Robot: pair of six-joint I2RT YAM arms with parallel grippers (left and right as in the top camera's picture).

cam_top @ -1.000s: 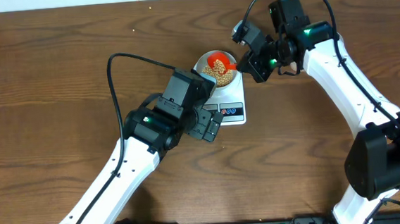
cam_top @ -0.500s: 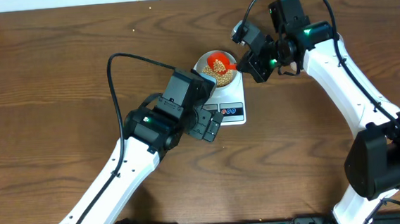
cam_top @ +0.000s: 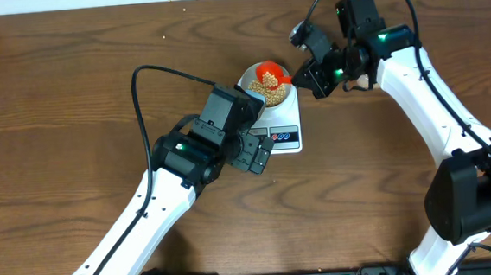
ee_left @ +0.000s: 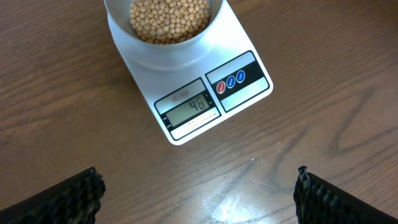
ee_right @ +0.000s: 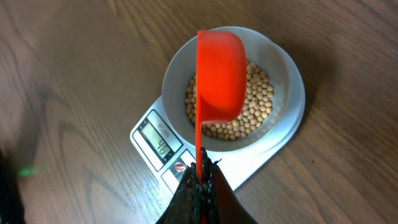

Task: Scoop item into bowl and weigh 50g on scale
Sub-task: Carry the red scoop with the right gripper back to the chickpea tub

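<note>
Tan-yellow beans (ee_right: 254,102) lie heaped in the pale bowl (ee_right: 291,70), straight ahead of the right gripper (ee_right: 200,177) and lower than its fingertips. The bowl stands on the white scale (ee_left: 171,84). The near corner of the scale, with the display (ee_left: 189,107) and the red and blue buttons (ee_left: 230,81), sits just beyond those fingertips and a little to their left in the right wrist view.

The right gripper's fingers are pressed together on the thin handle of a red-orange scoop (ee_right: 219,74). The cup of the scoop extends forward from the fingers and hangs over the beans, covering the left part of the heap. Whether it touches the beans cannot be told.

The display appears to read 46, though the second digit is not certain.

The left gripper (ee_left: 198,171) hovers with its fingers spread wide and holds nothing. The display lies ahead of the gap between them, and the bowl lies farther ahead still. Brown wood-grain table (ee_left: 62,124) surrounds the scale on all sides.
</note>
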